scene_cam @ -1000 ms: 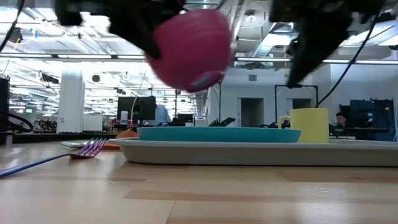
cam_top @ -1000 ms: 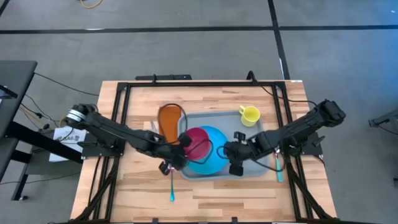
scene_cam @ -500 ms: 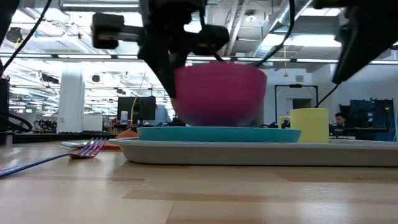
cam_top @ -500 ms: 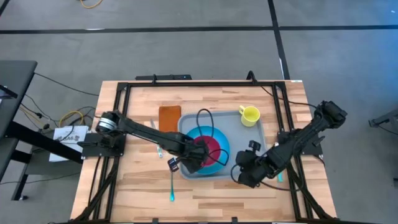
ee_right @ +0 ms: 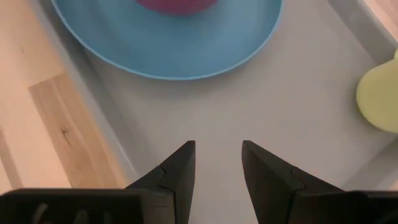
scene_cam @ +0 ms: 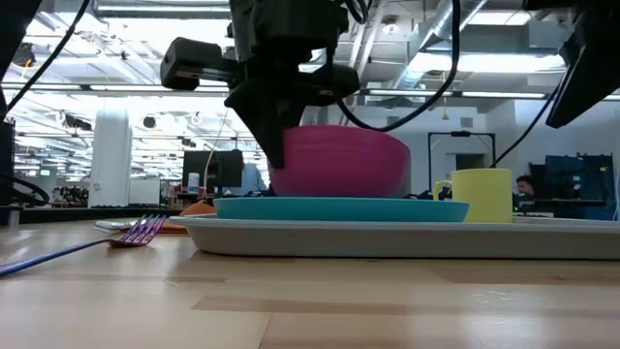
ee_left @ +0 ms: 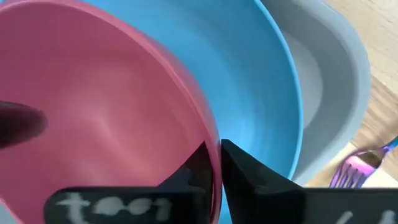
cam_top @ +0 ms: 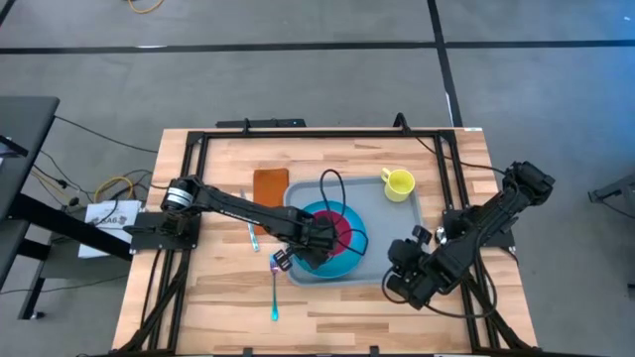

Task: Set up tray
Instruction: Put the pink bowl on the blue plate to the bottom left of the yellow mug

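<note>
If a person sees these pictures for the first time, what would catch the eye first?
Probably the pink bowl, which sits on the blue plate in the grey tray, with the left gripper pinching its rim. Next, the yellow cup stands at the tray's far right corner. The right gripper waits with fingers apart over the tray's near right corner.

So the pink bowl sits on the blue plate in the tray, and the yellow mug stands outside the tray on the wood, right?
Not quite. The yellow mug stands inside the tray, in a corner, as the high view shows. The pink bowl does sit on the blue plate.
</note>
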